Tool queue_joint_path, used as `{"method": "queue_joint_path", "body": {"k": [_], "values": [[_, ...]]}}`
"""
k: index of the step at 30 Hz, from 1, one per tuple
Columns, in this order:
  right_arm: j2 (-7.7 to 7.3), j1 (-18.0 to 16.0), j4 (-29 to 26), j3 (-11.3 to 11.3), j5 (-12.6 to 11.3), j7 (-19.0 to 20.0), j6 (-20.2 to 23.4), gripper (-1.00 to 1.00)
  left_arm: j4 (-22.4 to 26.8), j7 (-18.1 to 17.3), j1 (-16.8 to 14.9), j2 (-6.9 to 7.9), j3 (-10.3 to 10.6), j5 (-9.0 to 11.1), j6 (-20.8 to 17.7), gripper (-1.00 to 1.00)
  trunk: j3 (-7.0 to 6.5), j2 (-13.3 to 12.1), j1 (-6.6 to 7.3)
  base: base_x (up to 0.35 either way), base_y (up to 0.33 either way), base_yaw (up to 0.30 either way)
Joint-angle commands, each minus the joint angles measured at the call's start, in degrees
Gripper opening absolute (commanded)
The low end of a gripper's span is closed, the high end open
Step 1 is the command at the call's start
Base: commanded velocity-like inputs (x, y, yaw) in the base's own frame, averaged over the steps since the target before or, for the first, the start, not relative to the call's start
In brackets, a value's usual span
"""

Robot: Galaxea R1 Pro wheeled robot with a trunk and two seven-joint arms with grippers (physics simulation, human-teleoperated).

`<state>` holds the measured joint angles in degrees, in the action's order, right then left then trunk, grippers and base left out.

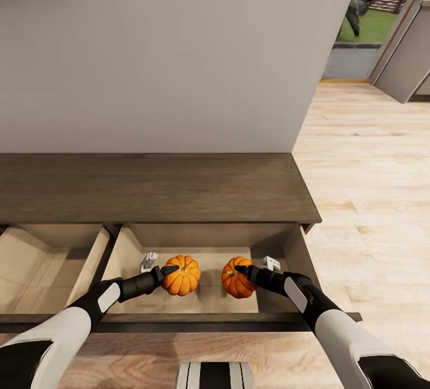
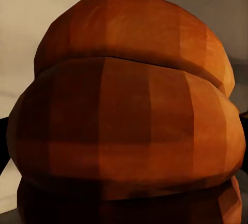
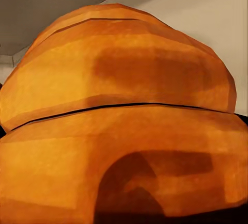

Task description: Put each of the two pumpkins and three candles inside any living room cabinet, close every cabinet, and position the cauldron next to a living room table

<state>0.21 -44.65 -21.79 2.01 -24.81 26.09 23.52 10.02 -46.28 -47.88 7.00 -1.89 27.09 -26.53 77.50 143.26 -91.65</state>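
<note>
2 pumpkins are sitting inside the open right-hand drawer (image 1: 206,284) of the cabinet (image 1: 149,189), side by side but apart: the left pumpkin (image 1: 181,275) and the right pumpkin (image 1: 237,279)

The left gripper (image 1: 169,270) is closing on the left pumpkin's upper flank, fingers either side of it; the right gripper (image 1: 242,269) is doing the same on the right pumpkin. Both look clamped; whether either pumpkin is resting on the drawer floor I cannot tell

Wrist views: ribbed orange skin (image 2: 129,131) and (image 3: 119,131) pressing up close to each lens

Handling, as a judgement: small, light, rigid; smooth rounded ribs likely slipping under a shallow pinch, so gripping across the widest belly is looking safest

Count: 2 pumpkins, 2 open drawers, 2 pale shapes that are parts of the grippers
</note>
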Motion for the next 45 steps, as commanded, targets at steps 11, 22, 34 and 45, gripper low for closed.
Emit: {"method": "queue_joint_path", "body": {"k": [11,22,34,45], "values": [[-0.1,0.0,0.25,0.01,-0.05,-1.24,0.2,1.0,0.0,-0.12,0.15,0.03,0.38,0.07,-0.01,-1.0,0.01,-0.02,-0.03,0.0,0.0,0.0],[-0.3,0.0,-0.09,-0.04,0.01,-6.33,0.06,1.0,0.0,-0.19,0.15,0.03,0.33,0.07,-0.01,-1.0,0.01,-0.02,-0.03,0.0,0.0,0.0],[-1.25,0.0,-5.89,-0.59,-0.08,-11.23,0.11,1.0,0.0,-0.22,0.15,0.03,0.4,0.07,-0.01,-1.0,0.01,-0.02,-0.03,0.0,0.0,0.0],[-2.46,0.0,-14.43,-0.16,-0.63,-10.05,0.86,1.0,-0.09,3.26,0.15,-0.27,0.32,-0.24,-0.24,-1.0,0.01,-0.02,-0.03,0.0,0.0,0.0]]}}
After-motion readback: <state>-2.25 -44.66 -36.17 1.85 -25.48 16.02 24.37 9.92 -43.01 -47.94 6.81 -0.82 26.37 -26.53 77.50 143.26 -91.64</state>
